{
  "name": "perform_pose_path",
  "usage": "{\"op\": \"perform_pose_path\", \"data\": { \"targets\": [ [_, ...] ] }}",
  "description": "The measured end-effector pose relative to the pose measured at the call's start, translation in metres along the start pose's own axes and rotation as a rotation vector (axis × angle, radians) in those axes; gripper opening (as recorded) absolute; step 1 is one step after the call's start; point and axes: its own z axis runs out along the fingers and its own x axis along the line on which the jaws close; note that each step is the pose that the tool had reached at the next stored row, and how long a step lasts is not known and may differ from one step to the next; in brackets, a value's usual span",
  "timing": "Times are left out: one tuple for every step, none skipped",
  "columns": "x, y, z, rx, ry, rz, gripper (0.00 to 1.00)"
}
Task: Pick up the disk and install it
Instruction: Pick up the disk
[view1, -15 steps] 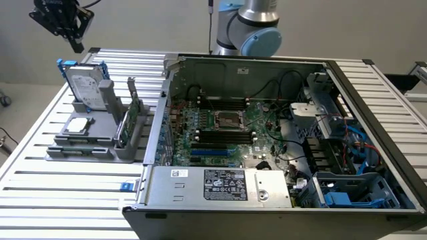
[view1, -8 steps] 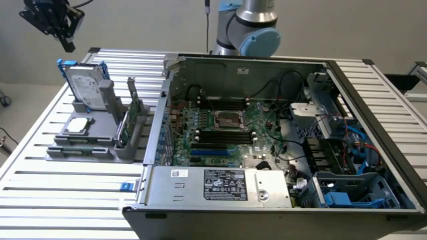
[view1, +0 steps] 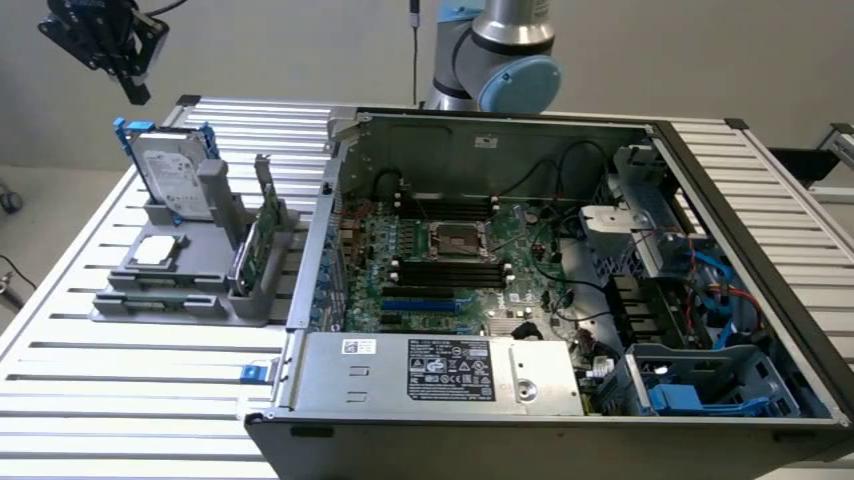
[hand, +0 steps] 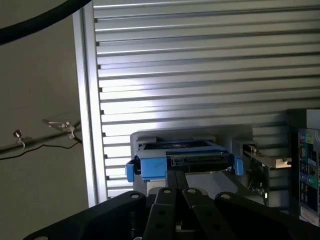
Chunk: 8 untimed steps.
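Hovering gripper (view1: 136, 96), closed, empty, well above disk (view1: 171, 180) standing in grey rack (view1: 187, 295).

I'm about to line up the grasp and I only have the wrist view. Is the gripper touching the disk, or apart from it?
Observer: Apart. The gripper hangs in the air above the disk.
Operator: How does the disk sit?
Observer: It stands on edge in a slot of a grey holder, with its labelled face showing.
Operator: Anything else I should know about?
Observer: A small square silver chip lies flat in the holder, in front of the disk. The computer case on the exterior view's right of the holder is open, with its boards exposed.
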Motion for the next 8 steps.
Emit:
{"op": "perform_pose_path", "data": {
  "targets": [
    [0.0000,0.0000,0.0000,0.0000,0.0000,0.000,0.11],
    [0.0000,0.0000,0.0000,0.0000,0.0000,0.000,0.11],
    [0.0000,0.0000,0.0000,0.0000,0.0000,0.000,0.11],
    [0.0000,0.0000,0.0000,0.0000,0.0000,0.000,0.11],
    [0.0000,0.0000,0.0000,0.0000,0.0000,0.000,0.11],
    [0.0000,0.0000,0.0000,0.0001,0.0001,0.000,0.11],
    [0.0000,0.0000,0.0000,0.0002,0.0006,0.000,0.11],
    [0.0001,0.0000,0.0000,0.0001,0.0011,-0.004,0.11]
  ]
}}
